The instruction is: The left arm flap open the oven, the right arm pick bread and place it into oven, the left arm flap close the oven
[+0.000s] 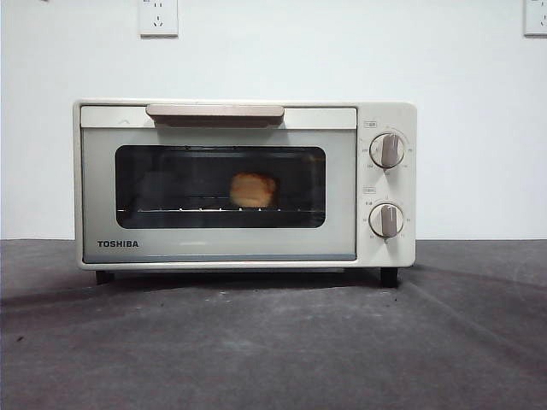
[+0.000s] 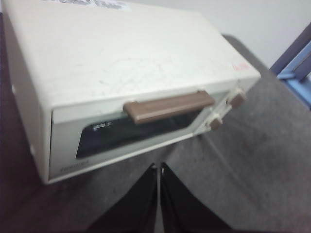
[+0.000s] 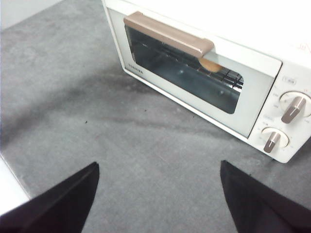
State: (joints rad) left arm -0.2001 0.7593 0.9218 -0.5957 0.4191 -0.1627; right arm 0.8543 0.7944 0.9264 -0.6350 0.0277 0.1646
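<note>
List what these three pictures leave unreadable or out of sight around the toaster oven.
- Golden bread loaf: dim behind the dark glass in the front view; in the right wrist view the beige handle covers most of it.
- Markings around the two round knobs: too small in every view.
- Label on the cream-white toaster oven: cut by the left wrist picture's edge, blurred.
- Both arms: absent from the front view.
</note>
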